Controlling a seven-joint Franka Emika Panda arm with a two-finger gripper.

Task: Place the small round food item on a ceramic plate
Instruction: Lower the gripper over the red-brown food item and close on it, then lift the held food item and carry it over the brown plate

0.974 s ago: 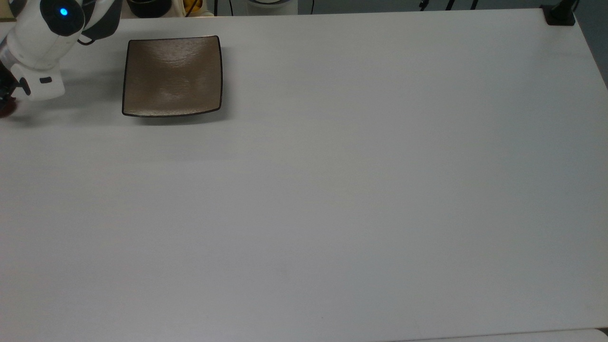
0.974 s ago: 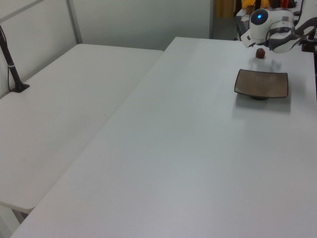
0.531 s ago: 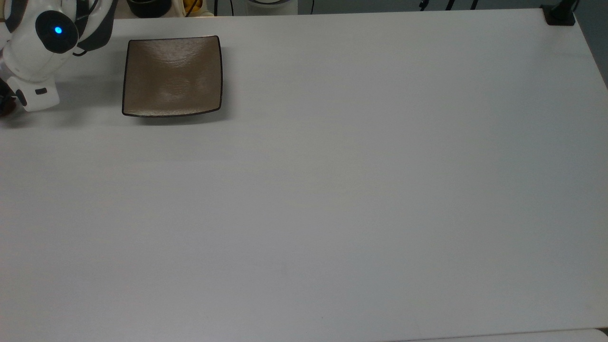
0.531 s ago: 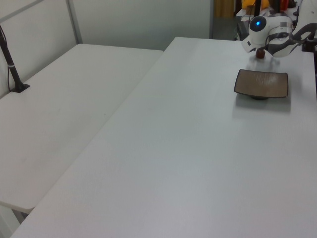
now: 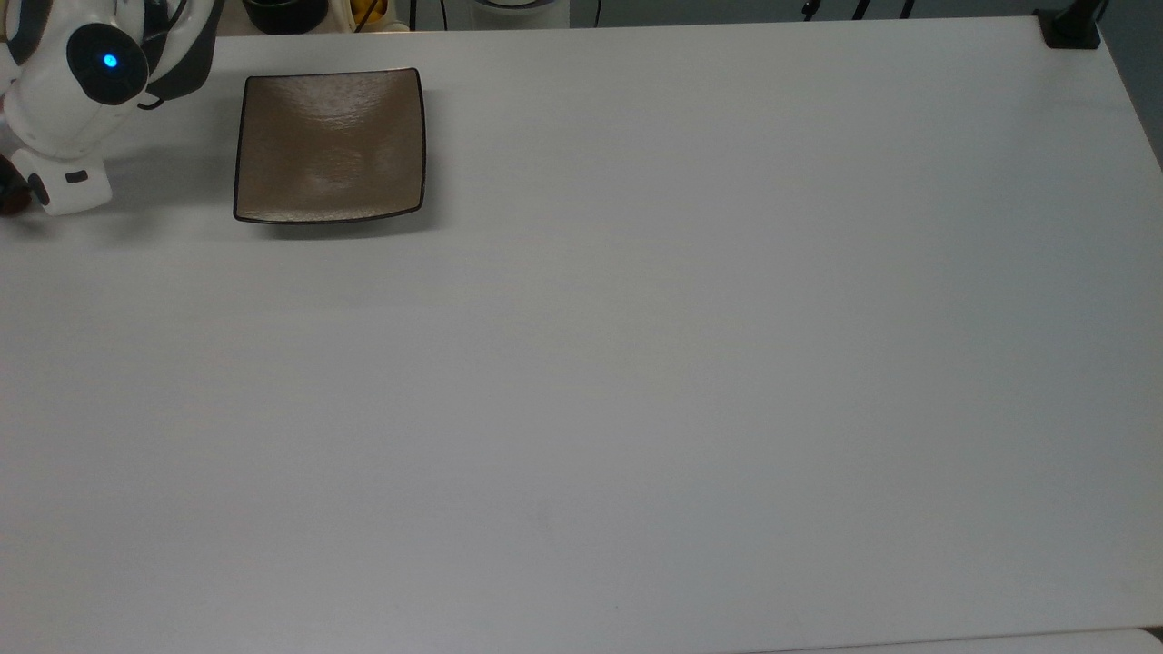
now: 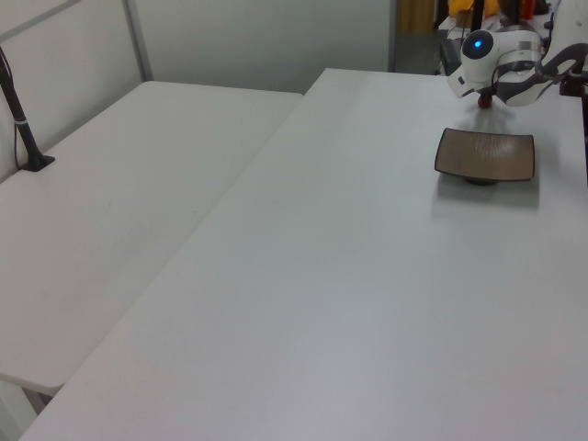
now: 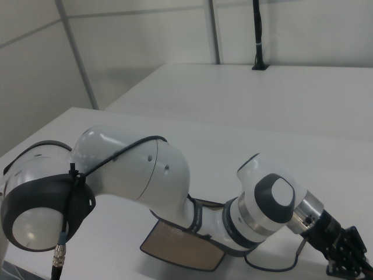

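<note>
The ceramic plate is square, glossy and taupe-brown with a thin dark rim; it lies bare near the top view's upper left. In the left view the plate is at the far right, and the small round food item, a dark reddish lump, sits just beyond it. My gripper is low, its fingers closing around that lump. In the top view the gripper is at the left edge, left of the plate. The right view has the gripper at bottom right, with the plate partly hidden under my arm.
The white table spreads wide to the right of the plate and below it in the top view. A black clamp sits at its upper right corner. A second table with a black post adjoins in the left view's left.
Over the last second my gripper has come down toward the reddish lump. The plate has not moved.
</note>
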